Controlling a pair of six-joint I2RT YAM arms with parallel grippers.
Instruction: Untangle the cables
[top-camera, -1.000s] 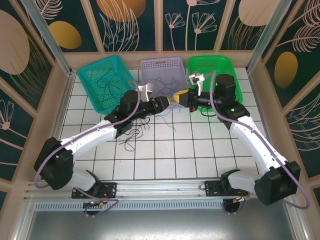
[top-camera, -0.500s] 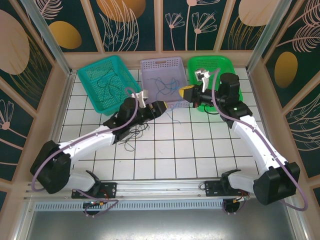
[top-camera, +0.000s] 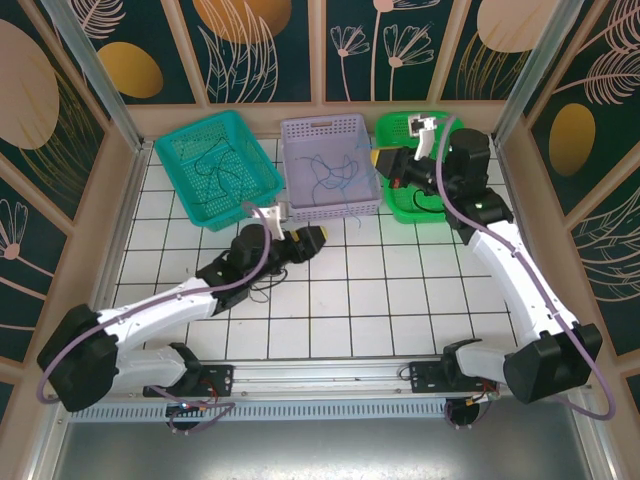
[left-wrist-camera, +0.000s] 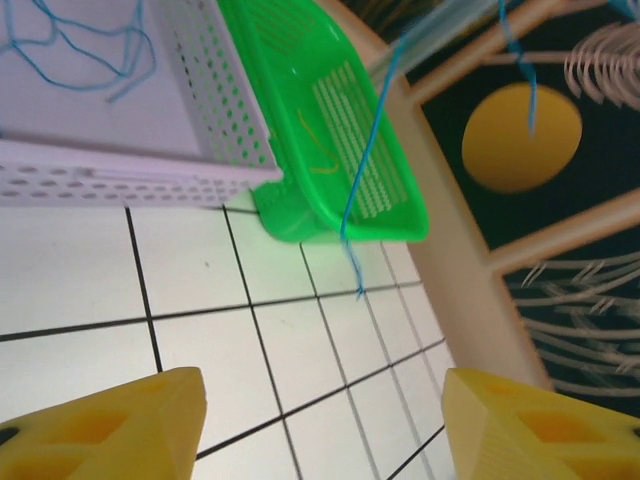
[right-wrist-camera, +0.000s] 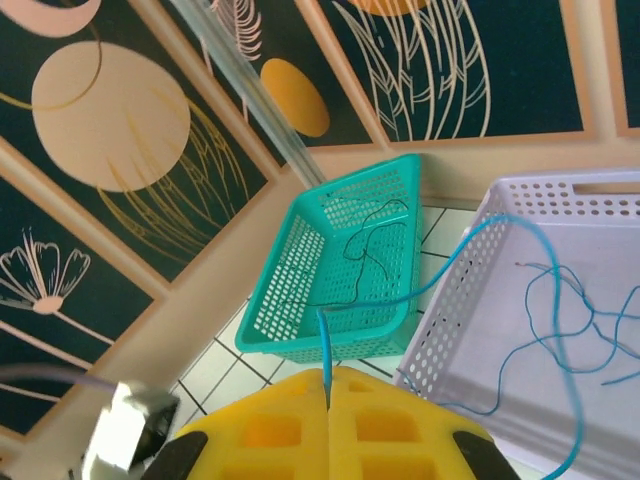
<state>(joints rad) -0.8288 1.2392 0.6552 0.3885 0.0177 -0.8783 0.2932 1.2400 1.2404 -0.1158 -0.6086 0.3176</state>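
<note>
blue cable (right-wrist-camera: 325, 350) | clamped in right fingers (right-wrist-camera: 328, 400) | left fingers (top-camera: 314, 239) apart

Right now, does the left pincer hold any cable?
No, the left pincer stands open with nothing between its yellow fingers; the blue cable hangs farther ahead, apart from it.

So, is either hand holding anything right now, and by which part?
The right hand pinches a blue cable near one end; the left hand is open, empty.
</note>
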